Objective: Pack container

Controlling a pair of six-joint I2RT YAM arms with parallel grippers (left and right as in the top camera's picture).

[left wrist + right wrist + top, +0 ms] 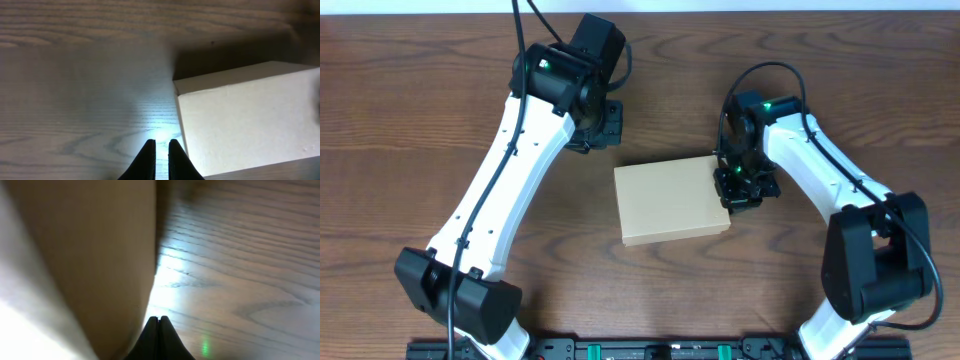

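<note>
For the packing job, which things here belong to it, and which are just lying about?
Job: box, lid closed; right gripper, shut beside its edge; left gripper, shut near its corner.
Lying about: no loose items visible, only the table.

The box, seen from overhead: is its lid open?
No, the box is shut; its flat tan top and front side show.

Overhead, my right wrist [745, 172] hides the right jaws and the right edge of the box [665, 205]; my left wrist [592, 112] hides the left jaws. The left wrist view cuts the box off at right; the right wrist view shows it blurred, cut off at left.
</note>
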